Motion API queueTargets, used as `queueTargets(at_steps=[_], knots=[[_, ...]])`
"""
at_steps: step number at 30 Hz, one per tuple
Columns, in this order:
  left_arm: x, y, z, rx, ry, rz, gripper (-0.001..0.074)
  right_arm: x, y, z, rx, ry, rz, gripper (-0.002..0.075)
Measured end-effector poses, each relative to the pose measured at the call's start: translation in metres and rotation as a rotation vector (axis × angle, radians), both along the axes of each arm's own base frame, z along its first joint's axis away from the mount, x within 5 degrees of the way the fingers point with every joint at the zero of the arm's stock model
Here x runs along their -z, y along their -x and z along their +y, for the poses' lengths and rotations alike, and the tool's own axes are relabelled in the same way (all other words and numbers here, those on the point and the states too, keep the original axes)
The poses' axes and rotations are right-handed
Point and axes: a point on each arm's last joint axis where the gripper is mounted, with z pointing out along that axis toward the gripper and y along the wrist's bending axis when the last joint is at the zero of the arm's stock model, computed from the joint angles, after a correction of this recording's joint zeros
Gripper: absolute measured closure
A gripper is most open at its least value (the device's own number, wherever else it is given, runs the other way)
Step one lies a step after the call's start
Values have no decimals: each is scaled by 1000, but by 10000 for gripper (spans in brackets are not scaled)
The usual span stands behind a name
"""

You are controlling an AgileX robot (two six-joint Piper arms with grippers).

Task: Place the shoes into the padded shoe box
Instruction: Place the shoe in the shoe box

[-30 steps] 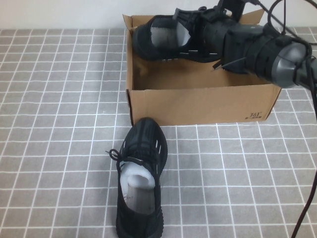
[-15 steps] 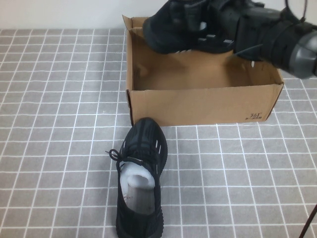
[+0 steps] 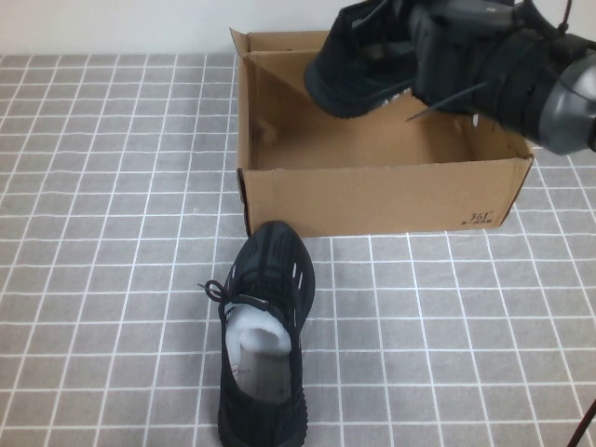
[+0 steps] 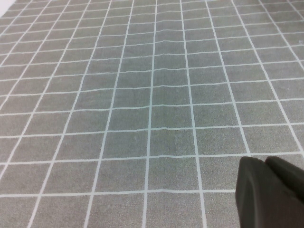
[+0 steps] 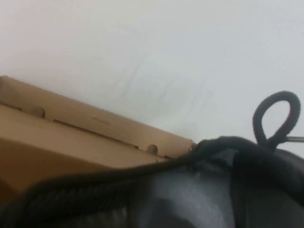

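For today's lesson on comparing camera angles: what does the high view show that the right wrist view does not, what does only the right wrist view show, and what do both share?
Only the high view: the second shoe lying on the checked tablecloth in front of the box, the box's empty floor, and the right arm reaching in from the right. The left gripper appears in neither, only in its own wrist view, over bare cloth.

Only the right wrist view: round holes in the box's back wall and a lace loop close up.

Both: the shoe box and the held shoe, gripped above it by the right gripper.
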Motion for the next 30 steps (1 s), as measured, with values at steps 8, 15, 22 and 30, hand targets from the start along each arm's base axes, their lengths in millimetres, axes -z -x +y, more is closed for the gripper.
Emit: queueTargets(at_steps=[8, 15, 22, 30], knots=[[0, 0, 0, 0, 0, 0, 741, -3, 14, 12, 40, -56, 6, 729], [0, 0, 0, 0, 0, 0, 741, -8, 23, 10, 96, -4, 9, 729], [0, 0, 0, 0, 0, 0, 741, -7, 26, 11, 72, 363, 40, 729], [0, 0, 0, 0, 0, 0, 741, -9, 31, 21, 40, 189, 15, 732]])
